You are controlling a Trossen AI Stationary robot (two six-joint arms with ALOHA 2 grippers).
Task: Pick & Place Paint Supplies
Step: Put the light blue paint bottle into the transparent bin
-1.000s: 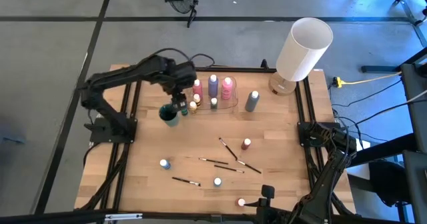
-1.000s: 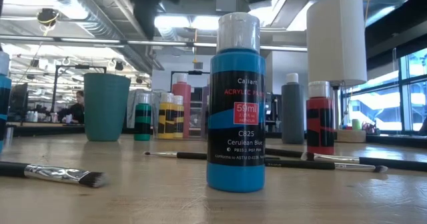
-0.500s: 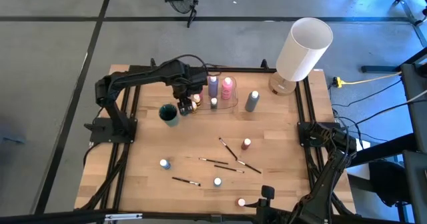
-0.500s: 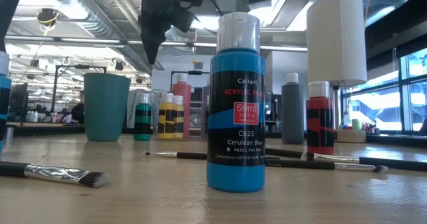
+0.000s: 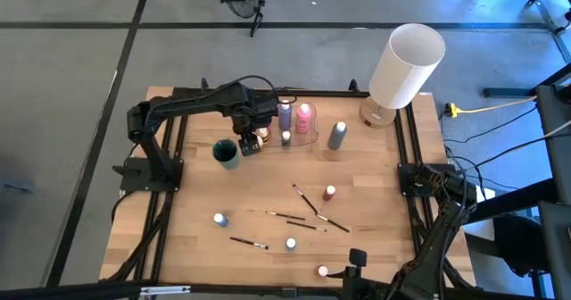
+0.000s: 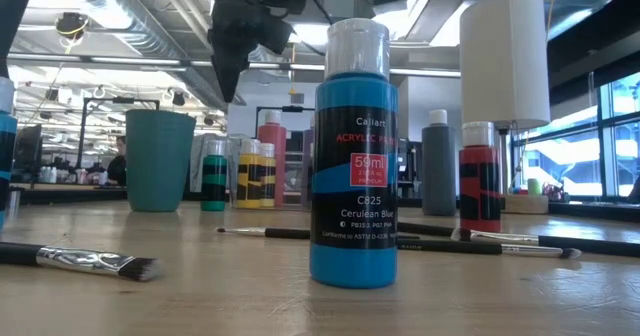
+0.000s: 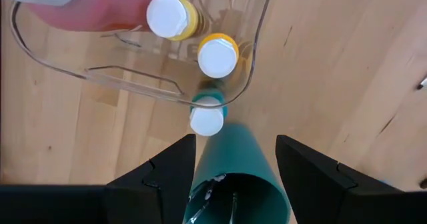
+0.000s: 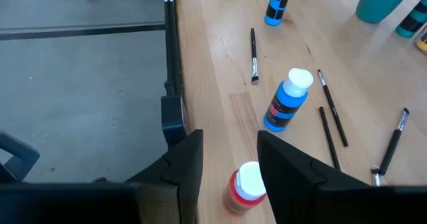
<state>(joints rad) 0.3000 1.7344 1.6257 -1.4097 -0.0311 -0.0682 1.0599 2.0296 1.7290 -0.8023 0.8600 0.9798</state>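
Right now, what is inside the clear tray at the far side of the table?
The clear tray holds two yellow bottles and a pink bottle. The left arm covers part of the tray from above.

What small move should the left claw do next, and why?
Probably lift and head toward a loose supply. The left claw is open and empty above the teal cup, beside the green bottle at the clear tray, while brushes lie scattered.

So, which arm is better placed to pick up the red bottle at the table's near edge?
The right. Its open gripper hangs empty just over the red bottle, while the left gripper is far across, above the teal cup.
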